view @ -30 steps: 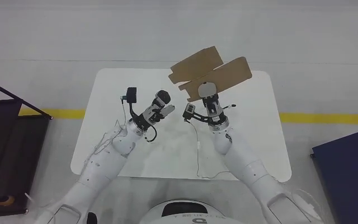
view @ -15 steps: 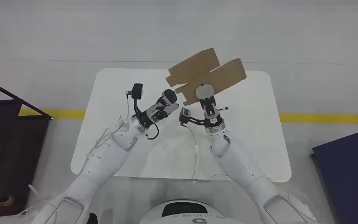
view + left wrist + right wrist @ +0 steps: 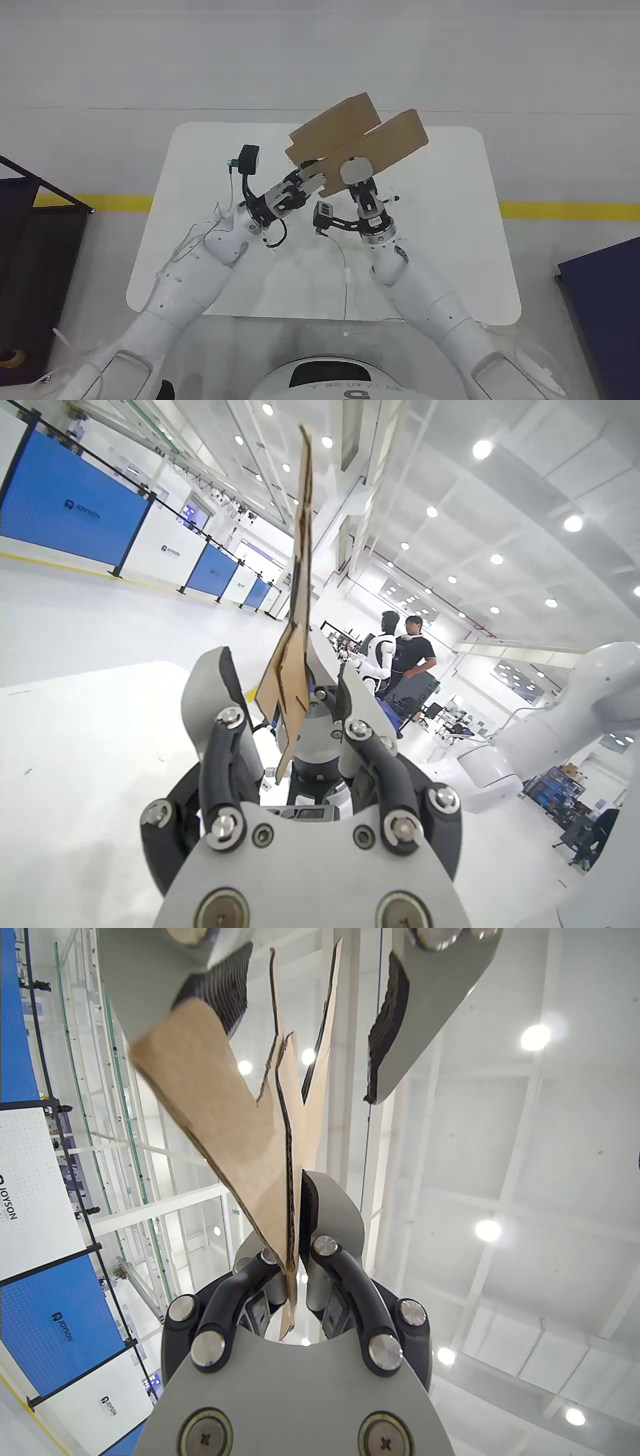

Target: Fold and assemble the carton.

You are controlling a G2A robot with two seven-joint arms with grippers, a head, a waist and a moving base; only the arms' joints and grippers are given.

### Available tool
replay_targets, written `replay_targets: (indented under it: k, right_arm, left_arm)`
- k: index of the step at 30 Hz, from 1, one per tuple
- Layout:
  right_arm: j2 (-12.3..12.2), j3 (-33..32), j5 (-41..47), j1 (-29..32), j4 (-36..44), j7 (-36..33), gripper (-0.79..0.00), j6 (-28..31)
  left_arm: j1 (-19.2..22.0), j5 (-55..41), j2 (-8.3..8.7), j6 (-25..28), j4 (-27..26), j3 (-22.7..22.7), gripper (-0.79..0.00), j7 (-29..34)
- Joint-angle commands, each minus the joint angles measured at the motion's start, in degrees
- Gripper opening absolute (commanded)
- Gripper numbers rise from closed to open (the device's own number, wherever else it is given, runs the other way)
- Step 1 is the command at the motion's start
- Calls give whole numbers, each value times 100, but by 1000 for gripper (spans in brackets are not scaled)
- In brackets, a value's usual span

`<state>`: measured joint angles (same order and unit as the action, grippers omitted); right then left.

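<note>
A yellow floor line (image 3: 90,201) runs past the left of the white table (image 3: 200,200) and shows again at the right. The left gripper (image 3: 305,185) hangs above the table's middle, a little left of centre, with its jaws apart. In the left wrist view, the left gripper (image 3: 282,665) straddles one edge of the carton (image 3: 289,695), and a gap shows on either side of the cardboard. The carton (image 3: 355,140) is a flat brown sheet with cut flaps, held in the air over the far middle of the table and slanting up to the far right. Just right of the left gripper, the right gripper (image 3: 352,180) is clamped on the carton's near edge. In the right wrist view, the right gripper (image 3: 297,1208) pinches the layered cardboard (image 3: 225,1118) tight, and the left gripper (image 3: 305,1013) stands wide beyond it, around the same sheet. A thin cable (image 3: 345,285) lies on the table near the right arm.
</note>
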<state>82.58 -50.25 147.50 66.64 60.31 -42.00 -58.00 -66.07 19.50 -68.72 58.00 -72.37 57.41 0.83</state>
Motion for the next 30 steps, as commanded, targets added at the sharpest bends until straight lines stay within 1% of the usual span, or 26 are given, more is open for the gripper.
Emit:
replay_targets:
  k: [1, 3, 6, 9, 11, 16, 18, 19, 20, 21, 22, 24, 27, 30]
  right_arm:
    - [-18, 36, 62, 12, 33, 65, -785, 0]
    - [-27, 92, 116, 18, 43, 129, -785, 0]
    - [-39, 144, 193, 7, 43, 188, -785, 0]
    - [-53, 184, 264, -5, 51, 238, -785, 0]
    - [-62, 208, 309, -11, 60, 273, -785, 0]
    - [-74, 290, 489, -26, 49, 427, -785, 0]
    - [-84, 320, 606, -30, 45, 519, -785, 0]
    - [-90, 329, 653, -34, 42, 572, -711, 0]
    - [-95, 337, 700, -38, 45, 624, -520, 0]
    - [-101, 341, 745, -43, 54, 672, -446, 0]
    - [-106, 340, 787, -47, 66, 707, -416, 0]
    - [-116, 332, 865, -47, 101, 765, -400, 0]
    - [-132, 308, 939, -40, 153, 836, -428, 0]
    - [-146, 292, 966, -14, 210, 897, -425, 0]
  left_arm:
    - [13, -34, -4, 0, -14, -18, -416, 40]
    - [35, -54, -13, 0, -26, -55, -419, 86]
    - [60, -96, -21, 0, -19, -81, -511, 144]
    - [76, -107, -25, 0, 0, -83, -622, 181]
    - [80, -114, -28, 0, 7, -84, -779, 191]
    - [65, -125, -37, 0, 29, -91, -785, 196]
    - [59, -267, -44, 0, 40, -130, -785, 233]
    - [59, -369, -46, 0, 53, -154, -785, 275]
    - [63, -474, -47, 0, 64, -173, -785, 325]
    - [64, -589, -47, 0, 74, -189, -785, 371]
    - [64, -703, -46, 0, 78, -200, -785, 416]
    - [61, -885, -40, 0, 85, -203, -785, 505]
    - [40, -1083, -22, 0, 57, -184, -785, 639]
    - [-3, -1297, -2, 0, 5, -173, -785, 781]
